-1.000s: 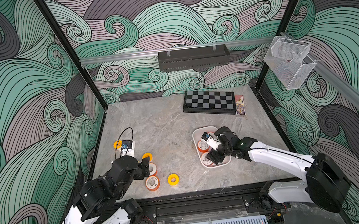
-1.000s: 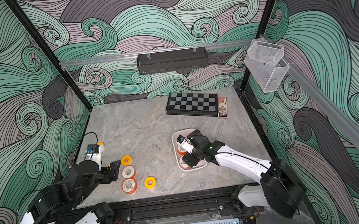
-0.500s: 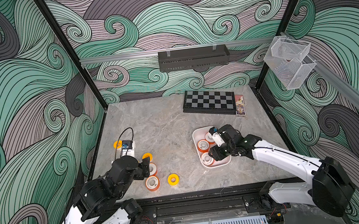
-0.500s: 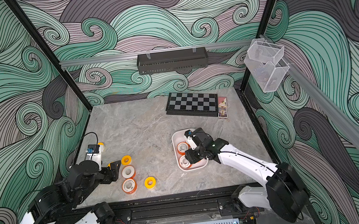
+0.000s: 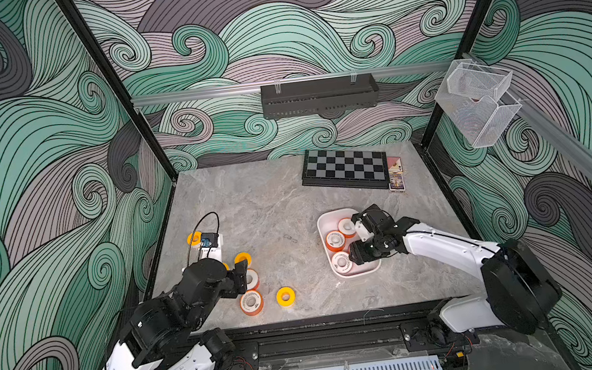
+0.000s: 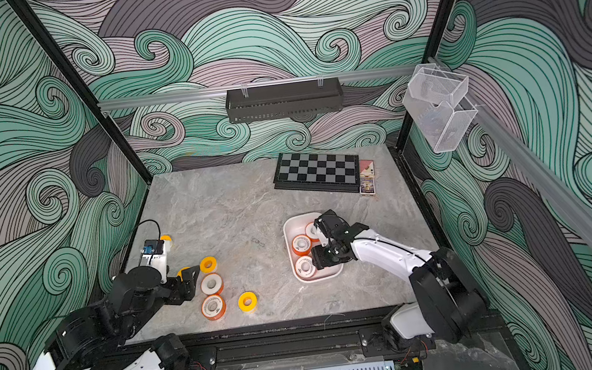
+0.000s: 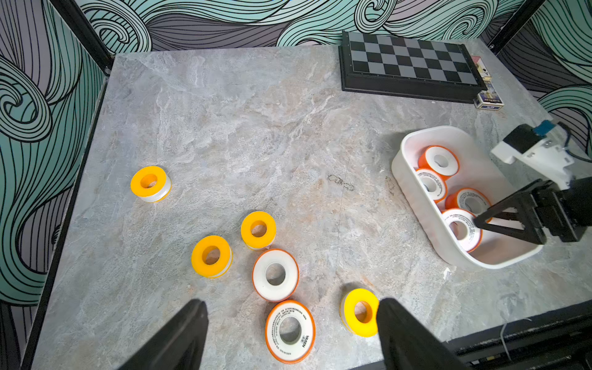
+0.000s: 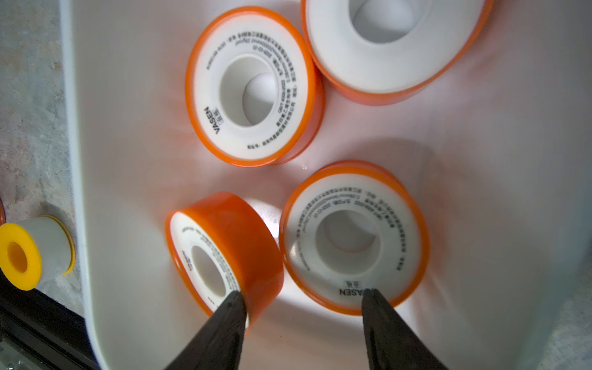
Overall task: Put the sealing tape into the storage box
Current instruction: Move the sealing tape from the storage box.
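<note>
Spools [image 8: 251, 86] crowd storage box [image 8: 128, 80]; right jaws inside rim.

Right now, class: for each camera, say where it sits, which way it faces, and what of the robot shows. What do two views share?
Top views: high at the front, looking down at the table and back wall; left arm and right arm show.
Left wrist: on the left arm, facing across loose spools toward the storage box; open left pincer and right pincer show.
Right wrist: looks down into the storage box; only right pincer tips show.
Shared: both wrist views show four orange spools in the box.
</note>
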Action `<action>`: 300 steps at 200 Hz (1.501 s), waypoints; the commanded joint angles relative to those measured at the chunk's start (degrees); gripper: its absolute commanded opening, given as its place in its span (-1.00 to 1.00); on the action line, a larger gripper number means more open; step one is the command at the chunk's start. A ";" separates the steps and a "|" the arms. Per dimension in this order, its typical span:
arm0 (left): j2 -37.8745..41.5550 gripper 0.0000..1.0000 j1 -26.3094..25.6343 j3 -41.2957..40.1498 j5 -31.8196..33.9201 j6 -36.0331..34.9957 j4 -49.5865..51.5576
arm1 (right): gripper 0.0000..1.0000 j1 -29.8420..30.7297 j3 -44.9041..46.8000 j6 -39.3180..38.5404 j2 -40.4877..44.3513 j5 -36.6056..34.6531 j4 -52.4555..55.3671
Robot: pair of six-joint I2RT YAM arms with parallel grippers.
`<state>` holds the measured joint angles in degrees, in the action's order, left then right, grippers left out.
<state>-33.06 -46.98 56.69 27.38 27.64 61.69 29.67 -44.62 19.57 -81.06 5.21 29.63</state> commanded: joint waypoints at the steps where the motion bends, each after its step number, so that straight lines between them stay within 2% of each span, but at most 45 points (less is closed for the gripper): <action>1: 0.98 0.72 0.37 -0.12 -0.42 -0.64 -0.87 | 0.30 -0.65 -1.81 1.51 -1.49 1.97 -2.97; 45: 1.04 0.72 0.32 -0.13 -0.39 -0.64 -0.94 | 0.43 -2.11 -2.05 2.85 -5.10 4.03 -6.93; 106: 0.80 0.73 0.31 -0.28 -0.58 -0.57 -0.96 | 0.42 -3.13 -6.32 0.63 -9.54 6.12 -6.91; 161: -3.91 0.75 0.23 0.59 -2.03 -0.20 -0.53 | 0.44 -3.12 -5.63 -2.12 2.59 9.13 -6.47; 189: -8.22 0.75 0.04 2.64 -3.79 3.40 2.23 | 0.46 -3.03 1.05 -1.76 10.40 8.42 -16.54; 227: -13.31 0.71 0.05 -2.34 -12.79 8.71 -2.82 | 0.47 -3.04 9.75 0.15 17.46 3.68 -25.52; 237: -14.93 0.70 0.04 -3.33 -12.16 10.91 -3.29 | 0.47 -3.04 11.48 0.38 19.08 2.86 -26.99; 249: -16.36 0.70 0.05 -5.00 -8.36 14.74 -3.69 | 0.48 -3.04 13.67 0.71 20.95 1.69 -28.84; 272: -19.37 0.74 0.75 -10.96 -5.27 18.79 -8.89 | 0.48 -3.05 16.82 1.01 23.85 0.10 -31.43; 300: -24.58 0.80 5.84 -16.46 -7.02 19.84 -16.11 | 0.49 -3.04 18.61 1.54 25.67 -0.06 -32.36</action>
<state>-54.68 -44.75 42.87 19.70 43.81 52.58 26.70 -27.03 20.18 -56.84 6.87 1.04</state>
